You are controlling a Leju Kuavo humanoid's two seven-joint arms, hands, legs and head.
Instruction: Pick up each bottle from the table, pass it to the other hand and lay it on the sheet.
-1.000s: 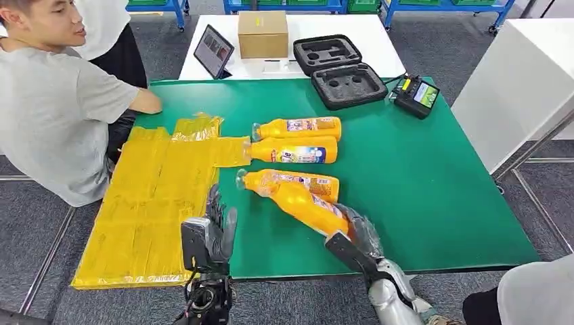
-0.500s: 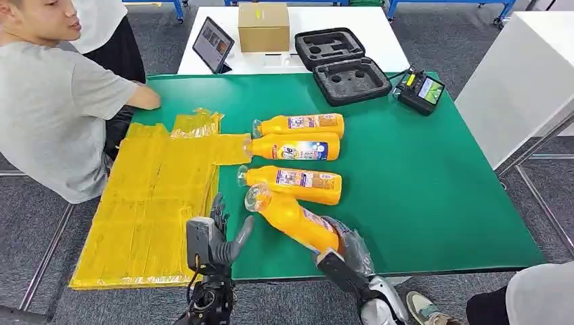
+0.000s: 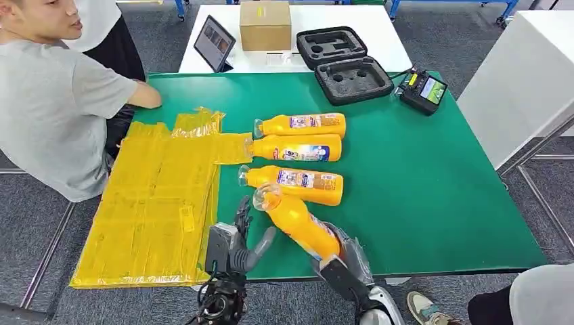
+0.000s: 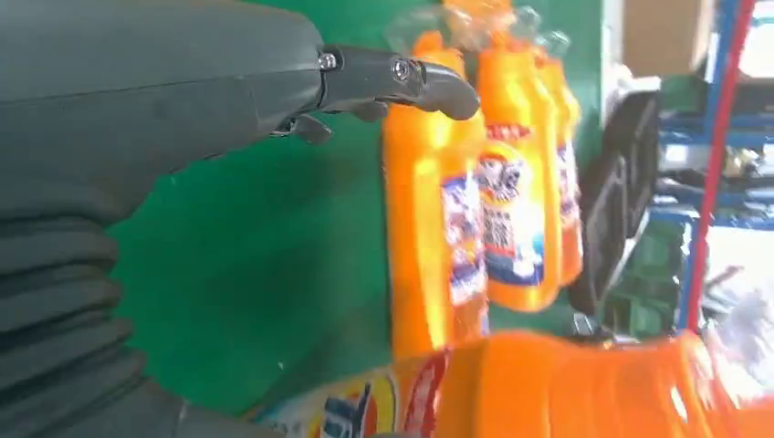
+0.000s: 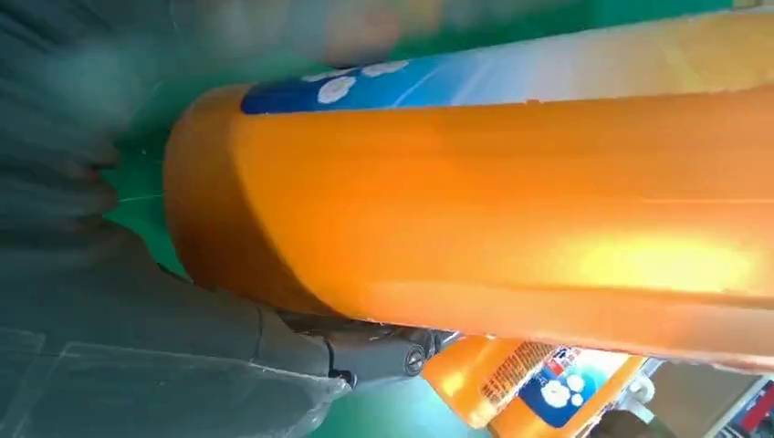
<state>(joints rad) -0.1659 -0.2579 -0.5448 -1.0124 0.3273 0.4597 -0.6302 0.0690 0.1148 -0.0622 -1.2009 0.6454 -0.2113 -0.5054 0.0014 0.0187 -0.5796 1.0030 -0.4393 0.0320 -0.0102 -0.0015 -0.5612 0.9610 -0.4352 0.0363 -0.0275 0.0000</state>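
While held: bottle (image 3: 296,222) is tilting above the table's (image 3: 420,196) near edge
Right hand (image 3: 345,247): gripping its base, fingers mostly hidden
Left hand (image 3: 238,240): spreading empty fingers beside it
Sheet (image 3: 159,196): lying left, bare

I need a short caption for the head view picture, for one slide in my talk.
The right hand holds an orange bottle toward the open left hand; three bottles lie beside the yellow sheet.

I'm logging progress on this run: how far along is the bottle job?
Nothing lies on the yellow plastic sheet yet. The right hand holds one orange bottle raised towards the open left hand; the pass is not made. Three orange bottles lie on the green table.
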